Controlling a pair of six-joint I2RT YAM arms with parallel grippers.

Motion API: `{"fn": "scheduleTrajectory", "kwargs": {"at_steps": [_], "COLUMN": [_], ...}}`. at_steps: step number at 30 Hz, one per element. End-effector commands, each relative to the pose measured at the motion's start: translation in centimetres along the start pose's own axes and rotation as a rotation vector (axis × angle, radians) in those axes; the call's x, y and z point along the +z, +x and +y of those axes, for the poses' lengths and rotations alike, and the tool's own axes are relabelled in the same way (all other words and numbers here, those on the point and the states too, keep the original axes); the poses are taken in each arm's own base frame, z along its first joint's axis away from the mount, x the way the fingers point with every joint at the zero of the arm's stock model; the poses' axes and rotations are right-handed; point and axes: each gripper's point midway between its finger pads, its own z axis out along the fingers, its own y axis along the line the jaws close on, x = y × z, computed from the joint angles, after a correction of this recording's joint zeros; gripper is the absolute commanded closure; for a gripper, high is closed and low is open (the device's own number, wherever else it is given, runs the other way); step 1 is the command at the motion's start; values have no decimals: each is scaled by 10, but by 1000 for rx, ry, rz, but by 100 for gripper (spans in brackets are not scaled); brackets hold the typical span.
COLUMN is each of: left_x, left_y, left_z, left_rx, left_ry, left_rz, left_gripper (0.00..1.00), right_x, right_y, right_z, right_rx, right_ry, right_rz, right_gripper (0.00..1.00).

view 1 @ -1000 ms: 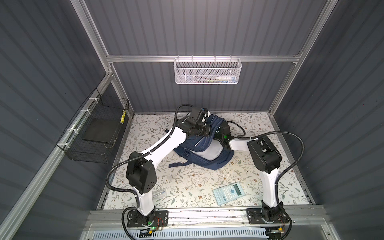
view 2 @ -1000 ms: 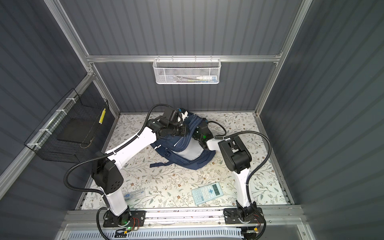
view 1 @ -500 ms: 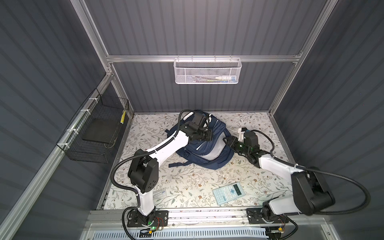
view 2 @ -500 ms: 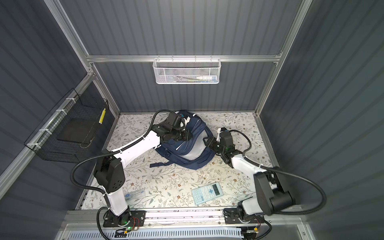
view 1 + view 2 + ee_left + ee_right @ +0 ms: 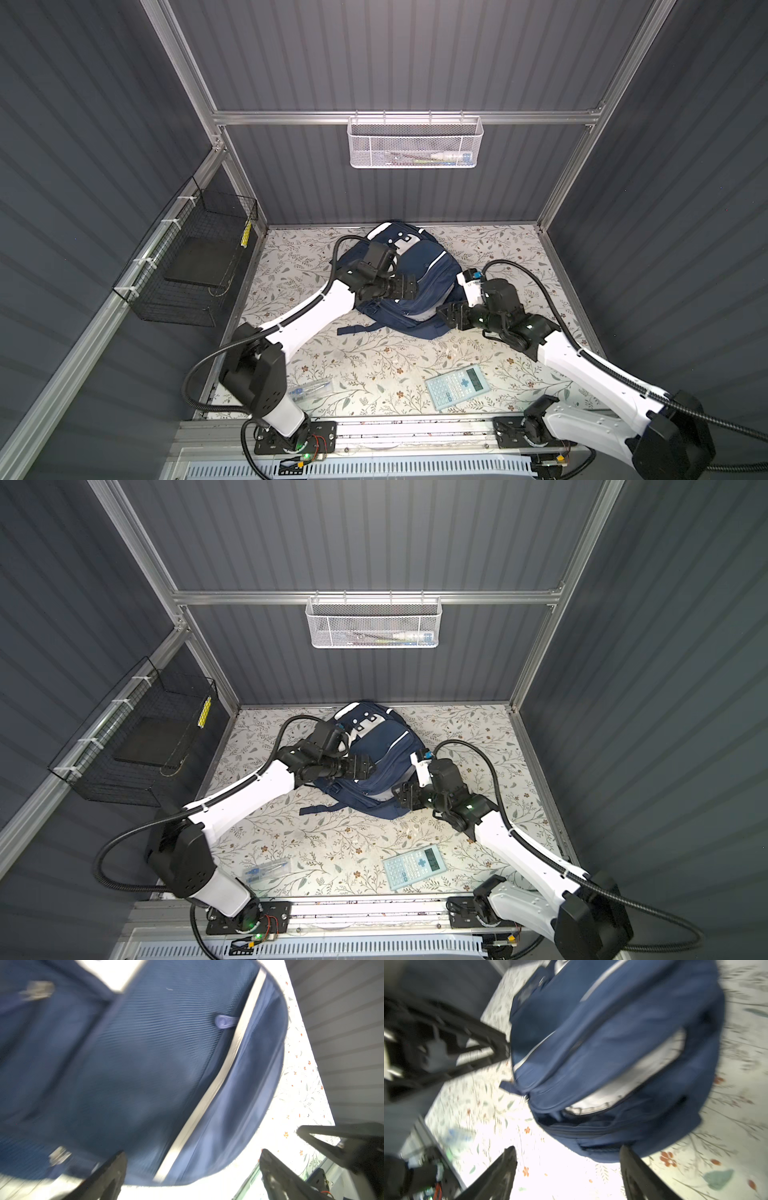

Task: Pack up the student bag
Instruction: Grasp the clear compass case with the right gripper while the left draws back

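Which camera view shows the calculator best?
A top view: the calculator lies whole and uncovered there, with keys and screen facing up. Both top views show it almost alike. The left wrist view shows only a bit of its edge, the right one none of it; both are blurred and mostly filled by the bag.

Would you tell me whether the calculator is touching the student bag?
Apart. Both top views show bare floral tabletop between the calculator and the student bag.

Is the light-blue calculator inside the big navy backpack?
No, the flat light-blue calculator lies on the flowery table, apart from the navy fabric backpack.
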Motion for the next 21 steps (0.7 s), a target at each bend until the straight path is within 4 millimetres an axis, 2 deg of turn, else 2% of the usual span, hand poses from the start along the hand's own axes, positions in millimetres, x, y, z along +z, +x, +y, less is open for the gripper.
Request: {"fn": "scheduleTrajectory", "kwargs": {"at_steps": [1,3,6,11,14,18,21], "left_x": [-23,-39,-64,-94,-97,-97,-92], "left_y": [17,24,37,69,79,85,90], "left_z": [39,64,101,170,186,195,196], "left_rx": [-84,-147,-214,-260,-332,-353,-364], "left_ry": [-85,-96,-162,-407,-357,-370,-358], "left_rz": [3,-18,-32,44,46,43,59], "left_gripper": [0,1,1,0,0,0,0], "right_x": [12,22,41,80,96,108,125], "right_y": [4,12,33,71,95,123,141], "right_z": [45,80,122,171,202,245,267], "right_rx": [-261,-412,-602,-803,-928,-1036,-1070], "right_ry": [-112,-190,-276,-389,-488,-644,-708], "right_rz": [39,31,63,188,221,224,253], "right_gripper": [22,22,19,15,14,13,14]}}
